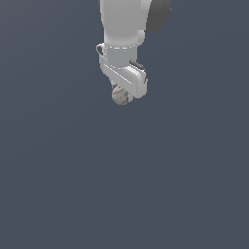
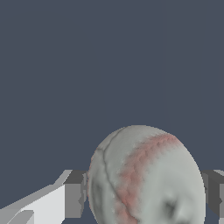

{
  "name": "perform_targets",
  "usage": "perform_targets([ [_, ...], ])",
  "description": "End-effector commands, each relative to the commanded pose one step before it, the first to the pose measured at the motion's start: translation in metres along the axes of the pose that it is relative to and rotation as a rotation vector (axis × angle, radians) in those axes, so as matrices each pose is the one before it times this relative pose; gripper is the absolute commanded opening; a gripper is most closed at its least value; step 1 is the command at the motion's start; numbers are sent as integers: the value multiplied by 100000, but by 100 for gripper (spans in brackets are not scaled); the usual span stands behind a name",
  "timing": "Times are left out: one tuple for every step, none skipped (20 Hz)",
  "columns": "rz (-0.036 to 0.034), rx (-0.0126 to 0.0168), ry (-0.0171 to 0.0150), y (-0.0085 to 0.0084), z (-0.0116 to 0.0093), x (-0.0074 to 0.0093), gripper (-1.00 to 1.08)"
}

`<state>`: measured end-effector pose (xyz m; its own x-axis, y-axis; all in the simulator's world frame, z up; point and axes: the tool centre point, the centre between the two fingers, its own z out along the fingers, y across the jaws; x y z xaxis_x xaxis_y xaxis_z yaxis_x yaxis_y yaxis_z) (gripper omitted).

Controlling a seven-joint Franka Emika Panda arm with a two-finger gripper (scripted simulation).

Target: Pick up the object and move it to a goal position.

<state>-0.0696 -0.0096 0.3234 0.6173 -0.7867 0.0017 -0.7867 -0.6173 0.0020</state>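
One ball (image 2: 146, 177) — one tool (image 2: 144, 194), two fingers (image 2: 74, 194) tight against its sides

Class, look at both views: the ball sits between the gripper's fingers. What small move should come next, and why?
Probably carry it toward the goal, keeping the grip. In the wrist view the ball fills the gap between the fingers; in the exterior view the gripper appears to hold it.

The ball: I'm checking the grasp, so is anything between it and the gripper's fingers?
Nothing visible. The ball sits between the gripper fingers, one at each side of it; whether they press it is unclear.
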Motion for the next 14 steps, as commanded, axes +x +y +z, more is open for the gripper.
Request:
perform_targets([
  [46, 48, 118, -104, -2827, -890, -100],
  [0, 0, 0, -63, -1066, -340, -100],
  [0, 0, 0, -66, -1060, -338, -100],
  [0, 0, 0, -69, -1055, -336, -100],
  [0, 0, 0, -72, -1051, -334, -100],
  [0, 0, 0, -76, -1046, -332, -100],
  [-54, 16, -40, -91, -1028, -333, -100],
  [0, 0, 0, -81, -988, -311, -100],
  [-46, 24, -46, -85, -928, -292, -100],
  [0, 0, 0, -79, -876, -273, -100],
  [0, 0, 0, -77, -820, -255, -100],
  [-62, 36, -66, -79, -762, -233, -100],
  [0, 0, 0, -76, -712, -217, -100],
  [0, 0, 0, -75, -658, -198, -100],
])
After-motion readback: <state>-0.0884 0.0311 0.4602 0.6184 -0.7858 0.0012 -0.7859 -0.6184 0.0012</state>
